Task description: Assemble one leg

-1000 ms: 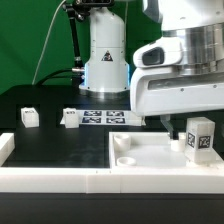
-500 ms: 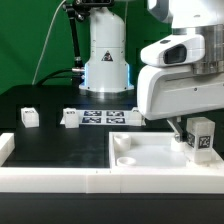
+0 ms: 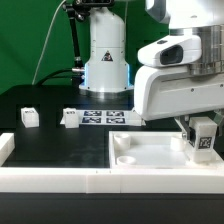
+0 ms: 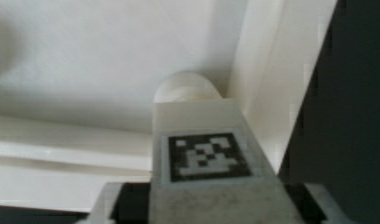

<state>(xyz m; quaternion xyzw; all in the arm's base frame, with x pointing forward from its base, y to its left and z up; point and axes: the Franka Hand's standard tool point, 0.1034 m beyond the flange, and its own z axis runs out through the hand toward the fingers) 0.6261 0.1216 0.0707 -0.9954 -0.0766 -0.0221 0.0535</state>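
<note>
My gripper (image 3: 202,132) is shut on a leg (image 3: 204,139), a small white block with a black-and-white tag, at the exterior view's right. It holds the leg upright over the right part of the large white tray-like panel (image 3: 150,155). In the wrist view the leg (image 4: 205,140) fills the middle between the dark fingers (image 4: 134,205), its rounded tip pointing at the panel's corner beside the raised rim (image 4: 267,70). Two other legs (image 3: 29,117) (image 3: 70,119) sit on the black table at the exterior view's left.
The marker board (image 3: 108,117) lies on the table in front of the robot base (image 3: 105,60). A low white wall (image 3: 60,180) runs along the front, with a raised end piece (image 3: 6,148) at the left. A green backdrop stands behind.
My gripper has turned a little and closed on the leg. The other legs have not moved.
</note>
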